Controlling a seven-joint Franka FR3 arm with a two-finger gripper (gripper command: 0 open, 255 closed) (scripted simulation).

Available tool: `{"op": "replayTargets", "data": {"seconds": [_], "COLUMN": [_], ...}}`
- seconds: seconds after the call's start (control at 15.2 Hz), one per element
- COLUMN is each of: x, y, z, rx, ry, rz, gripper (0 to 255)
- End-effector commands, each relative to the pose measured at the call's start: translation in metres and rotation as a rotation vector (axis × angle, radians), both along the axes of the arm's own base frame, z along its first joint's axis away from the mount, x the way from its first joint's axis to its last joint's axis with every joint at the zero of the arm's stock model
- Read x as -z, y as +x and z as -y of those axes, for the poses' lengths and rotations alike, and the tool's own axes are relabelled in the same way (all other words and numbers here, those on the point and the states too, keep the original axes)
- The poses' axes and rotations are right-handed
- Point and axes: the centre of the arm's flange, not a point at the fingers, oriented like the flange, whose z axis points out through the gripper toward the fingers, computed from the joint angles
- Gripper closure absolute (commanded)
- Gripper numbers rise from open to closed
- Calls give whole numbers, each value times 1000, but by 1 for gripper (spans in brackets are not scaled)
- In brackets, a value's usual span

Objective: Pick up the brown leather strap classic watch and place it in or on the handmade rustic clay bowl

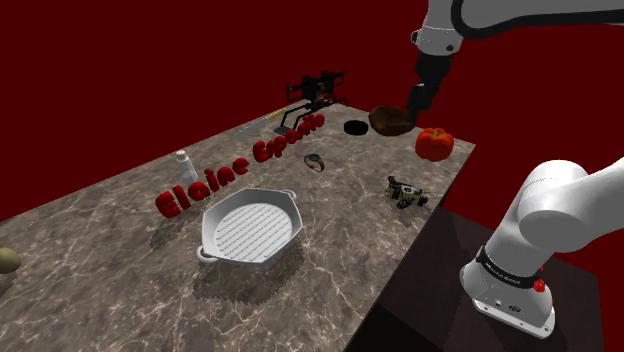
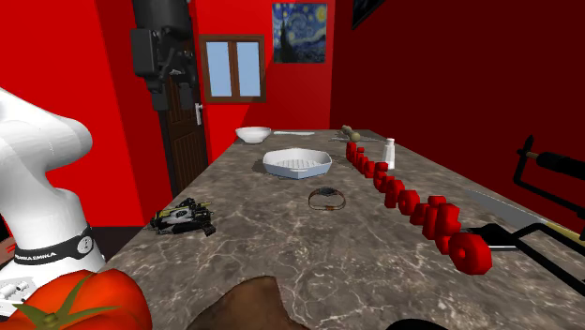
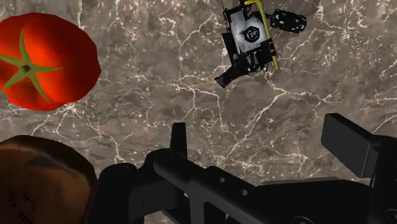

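Note:
The watch [image 1: 316, 162] with its brown strap lies looped on the marble table [image 1: 120, 270], in the middle of it [image 2: 328, 198]. The brown clay bowl [image 1: 392, 121] stands at the table's far end, beside a tomato [image 1: 434, 143]. My gripper [image 1: 416, 104] hangs high above the table near the bowl, well away from the watch. In the wrist view the gripper [image 3: 262, 143] is open with only bare marble between its fingers [image 3: 347, 143]; the bowl [image 3: 38, 178] and the tomato [image 3: 44, 63] lie off to one side below.
A black-and-yellow gadget [image 1: 407, 193] lies near the table edge by the stand. A white grill pan [image 1: 250, 226], a row of red letters [image 1: 240, 165], a shaker [image 1: 182, 165], a black disc [image 1: 355, 127] and a black machine [image 1: 315, 90] share the table.

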Motion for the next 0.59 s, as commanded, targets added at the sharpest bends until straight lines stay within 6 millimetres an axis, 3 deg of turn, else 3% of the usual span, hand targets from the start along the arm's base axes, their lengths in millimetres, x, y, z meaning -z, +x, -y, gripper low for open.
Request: {"op": "replayTargets", "data": {"seconds": [0.0, 0.53], "x": [0, 56], "y": [0, 85], "z": [0, -27], "rx": [0, 18], "ry": [0, 25], "rz": [0, -3], "gripper": [0, 0]}}
